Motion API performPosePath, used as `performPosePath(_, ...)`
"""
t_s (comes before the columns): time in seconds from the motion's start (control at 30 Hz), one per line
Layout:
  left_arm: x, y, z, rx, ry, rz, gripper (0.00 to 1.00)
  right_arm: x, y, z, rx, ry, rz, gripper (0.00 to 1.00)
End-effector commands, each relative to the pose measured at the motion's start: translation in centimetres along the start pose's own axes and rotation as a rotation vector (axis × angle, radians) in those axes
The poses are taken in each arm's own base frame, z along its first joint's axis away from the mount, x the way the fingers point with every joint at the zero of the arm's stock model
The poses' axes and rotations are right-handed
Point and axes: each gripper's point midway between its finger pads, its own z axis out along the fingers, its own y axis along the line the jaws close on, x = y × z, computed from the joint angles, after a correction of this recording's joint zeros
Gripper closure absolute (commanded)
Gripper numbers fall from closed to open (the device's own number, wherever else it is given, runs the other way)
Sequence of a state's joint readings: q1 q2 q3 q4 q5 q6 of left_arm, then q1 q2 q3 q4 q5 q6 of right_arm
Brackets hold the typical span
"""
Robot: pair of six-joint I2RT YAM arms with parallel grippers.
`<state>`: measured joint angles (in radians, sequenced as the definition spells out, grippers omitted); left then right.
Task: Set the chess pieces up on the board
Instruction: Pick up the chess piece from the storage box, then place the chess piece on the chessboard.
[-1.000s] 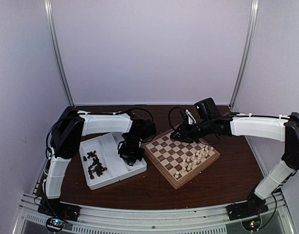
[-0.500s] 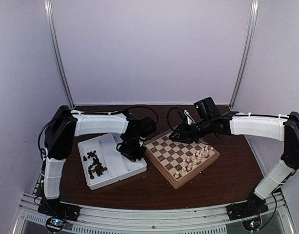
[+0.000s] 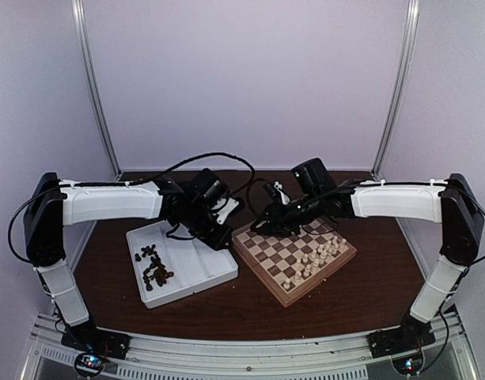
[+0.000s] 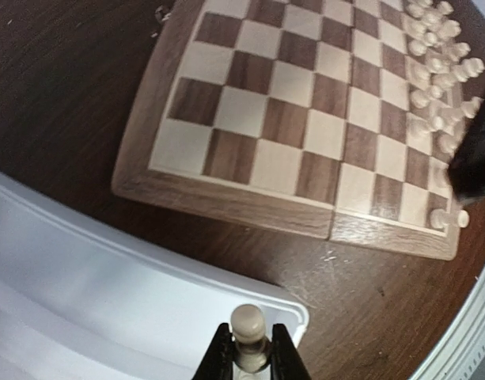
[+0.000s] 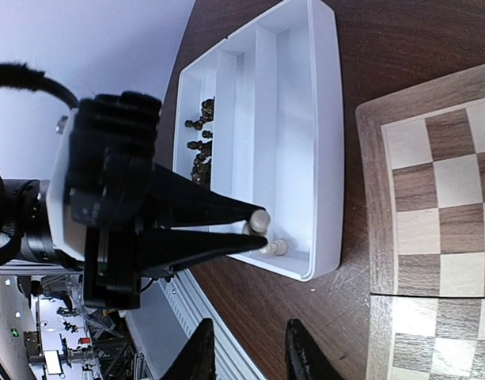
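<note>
**Over tray corner: pawn could slip**

Cream pawn (image 4: 248,328) is hanging above white tray (image 4: 107,277), short of board (image 4: 226,204), with left gripper (image 4: 250,360) pinching it below the head. Right gripper (image 5: 246,356) is hovering parted, empty. With so thin a hold, an arm bump is risking a drop.

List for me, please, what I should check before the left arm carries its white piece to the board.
1. White piece clamped in the left gripper: ok, its head shows past the fingertips.
2. Right gripper empty: ok, jaws apart, nothing between them.
3. Bare squares on the board nearest the tray: ok.
4. Way to the board free: probably not ok, the right gripper hangs close to the left one.
5. Tray emptied of white pieces: not ok, a second white piece lies in it.
</note>
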<state>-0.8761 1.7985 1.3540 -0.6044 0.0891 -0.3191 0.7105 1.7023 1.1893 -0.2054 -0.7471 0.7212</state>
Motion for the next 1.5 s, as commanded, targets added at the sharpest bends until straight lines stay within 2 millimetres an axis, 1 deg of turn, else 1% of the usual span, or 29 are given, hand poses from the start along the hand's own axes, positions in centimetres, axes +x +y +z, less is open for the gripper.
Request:
performPosePath(0.0,-3.0,-3.9,-1.4,0.210,-0.191,0.146,0.96,-0.7,2.2,0.0,-0.048,0.001,-0.026,0.67)
performPosePath(0.07,-3.4,-4.5,-1.3,0.247,-0.227,0.186,0.94,-0.6,2.1,-0.1,-0.037,0.010,-0.028,0.61)
performPosePath(0.17,-4.1,-5.5,-0.6,0.296,-0.260,0.244,0.94,-0.6,1.1,-0.8,0.007,0.012,-0.020,0.60)
performPosePath(0.23,-4.8,-5.8,0.2,0.312,-0.293,0.268,0.95,-1.0,-0.1,-1.8,0.045,-0.016,-0.006,0.59)
performPosePath(0.33,-5.6,-6.2,1.4,0.334,-0.334,0.292,0.95,-1.4,-2.6,-3.3,0.130,-0.038,0.009,0.58)
performPosePath(0.4,-6.1,-6.7,2.1,0.362,-0.352,0.304,0.94,-0.9,-3.6,-3.5,0.176,-0.022,-0.003,0.57)
performPosePath(0.53,-6.5,-7.3,3.0,0.401,-0.349,0.321,0.94,-0.1,-4.4,-3.1,0.188,0.015,0.010,0.58)
performPosePath(0.7,-6.4,-7.5,3.1,0.412,-0.356,0.349,0.93,0.5,-5.2,-2.5,0.180,0.033,0.040,0.57)
performPosePath(0.83,-5.9,-7.5,4.2,0.417,-0.338,0.358,0.93,0.6,-5.7,-1.7,0.165,0.042,0.060,0.57)
performPosePath(0.93,-5.4,-7.5,4.6,0.418,-0.326,0.357,0.92,0.6,-6.1,-1.1,0.158,0.051,0.069,0.57)
performPosePath(1.1,-5.5,-7.5,4.6,0.409,-0.328,0.365,0.92,0.6,-6.2,-0.2,0.122,0.067,0.091,0.58)
performPosePath(1.17,-5.5,-7.5,4.4,0.401,-0.336,0.371,0.93,0.6,-6.2,0.1,0.116,0.072,0.099,0.60)
performPosePath(1.2,-5.5,-7.4,4.5,0.395,-0.336,0.374,0.92,0.6,-6.3,0.2,0.112,0.074,0.103,0.62)
performPosePath(1.3,-5.3,-7.4,4.7,0.391,-0.331,0.381,0.93,0.9,-6.3,0.6,0.090,0.086,0.121,0.63)
performPosePath(1.37,-5.8,-7.6,4.7,0.391,-0.357,0.394,0.92,1.0,-6.4,0.8,0.077,0.090,0.132,0.64)
performPosePath(1.47,-5.9,-7.6,5.2,0.383,-0.354,0.397,0.92,1.3,-6.7,1.2,0.071,0.097,0.148,0.65)
